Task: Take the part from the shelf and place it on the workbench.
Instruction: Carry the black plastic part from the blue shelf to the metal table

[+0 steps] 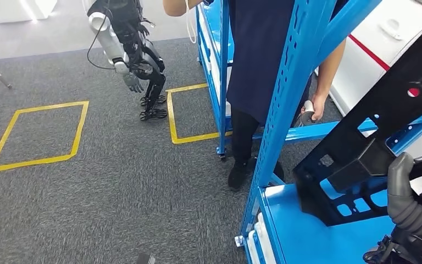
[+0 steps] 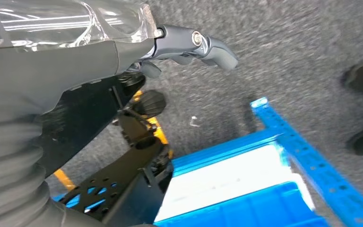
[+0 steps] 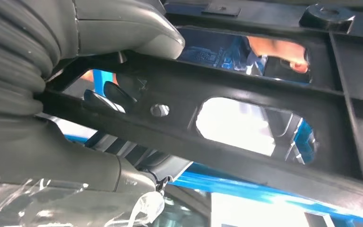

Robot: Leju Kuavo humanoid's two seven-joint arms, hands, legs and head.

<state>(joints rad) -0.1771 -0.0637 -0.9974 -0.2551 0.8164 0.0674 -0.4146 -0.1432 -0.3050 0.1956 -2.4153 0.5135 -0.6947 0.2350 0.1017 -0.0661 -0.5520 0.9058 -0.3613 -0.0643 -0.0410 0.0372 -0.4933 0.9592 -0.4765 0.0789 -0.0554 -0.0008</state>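
Right hand (image 3: 99,94) grips the big black perforated plastic frame part (image 1: 362,148) by a crossbar; looks rigid, awkward, probably lightish. Left hand (image 2: 194,47) hangs loose.

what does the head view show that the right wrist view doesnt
Head view alone: grey carpet with yellow taped squares, a second humanoid robot, and a person standing at the blue shelf. Right wrist view alone: close up, the right hand with dark fingers wrapped around a bar of the black part. Both share the black part and the blue shelf.
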